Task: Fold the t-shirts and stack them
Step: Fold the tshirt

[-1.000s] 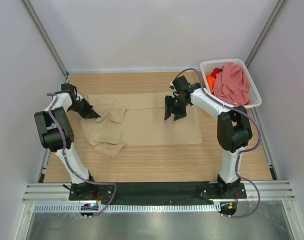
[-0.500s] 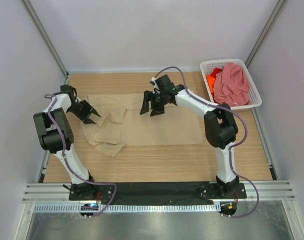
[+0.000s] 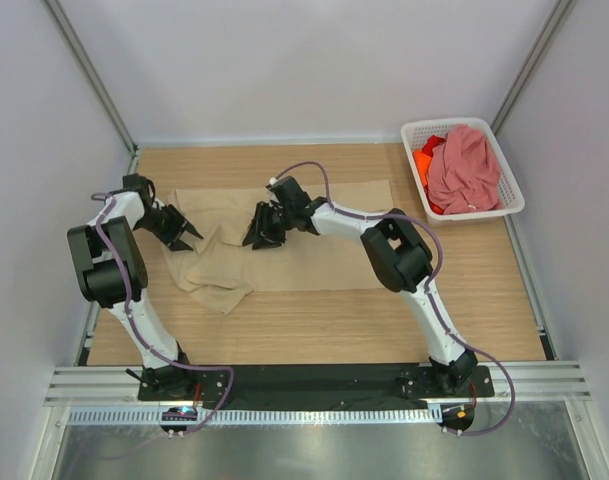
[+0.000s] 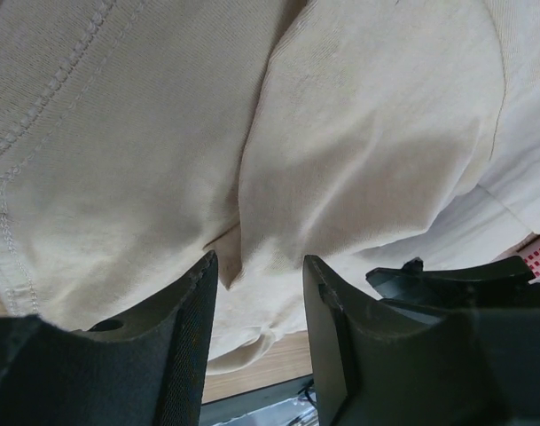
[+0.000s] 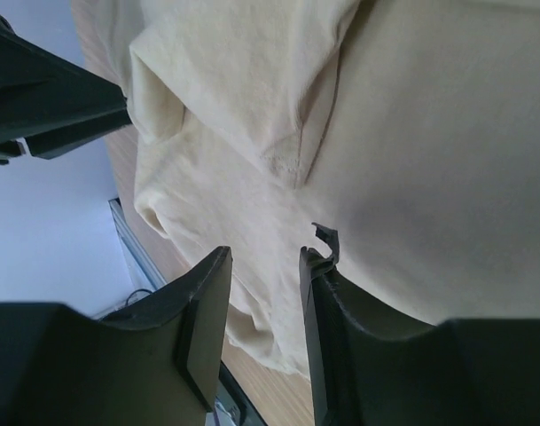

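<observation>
The beige-tan t-shirt (image 3: 314, 245) lies spread on the table, its left part bunched in folds. My left gripper (image 3: 187, 236) is open over its left edge; the left wrist view shows empty jaws above the cloth (image 4: 358, 142). My right gripper (image 3: 256, 238) is open over the crumpled part at the shirt's middle-left, empty above the cloth (image 5: 403, 142). The dusty pink t-shirt (image 3: 466, 165) and the bright orange t-shirt (image 3: 424, 160) lie in the white basket (image 3: 512, 200) at the back right.
The wooden table (image 3: 314, 320) has bare room in front of the shirt. Grey walls close the left, back and right. A black base rail (image 3: 314, 380) runs along the near edge.
My right arm has swept left from the shirt's right-middle to its crumpled middle-left. My left gripper has hardly moved.
</observation>
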Tool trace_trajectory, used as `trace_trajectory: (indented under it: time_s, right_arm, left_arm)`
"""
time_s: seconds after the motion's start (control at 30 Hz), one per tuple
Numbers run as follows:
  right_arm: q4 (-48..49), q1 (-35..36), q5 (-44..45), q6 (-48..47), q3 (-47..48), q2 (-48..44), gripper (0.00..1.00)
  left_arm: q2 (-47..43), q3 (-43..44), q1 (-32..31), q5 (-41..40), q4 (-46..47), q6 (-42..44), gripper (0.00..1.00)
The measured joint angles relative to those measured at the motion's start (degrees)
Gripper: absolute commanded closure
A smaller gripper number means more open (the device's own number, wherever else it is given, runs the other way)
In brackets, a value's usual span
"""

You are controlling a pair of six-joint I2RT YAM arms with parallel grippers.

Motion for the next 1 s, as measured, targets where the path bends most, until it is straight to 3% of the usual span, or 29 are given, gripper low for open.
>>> trace_trajectory:
  time_s: [0.27, 1.0]
  right_arm:
    - [5.3, -0.2, 1.2, 4.5, 1.1, 2.7, 0.66]
    - [8.0, -0.1, 1.8, 9.5, 3.3, 6.5, 0.67]
  left_arm:
    - [-0.7, -0.6, 0.0, 0.0, 0.2, 0.0, 0.57]
    - [-1.2, -0.6, 0.0, 1.1, 0.3, -0.1, 0.57]
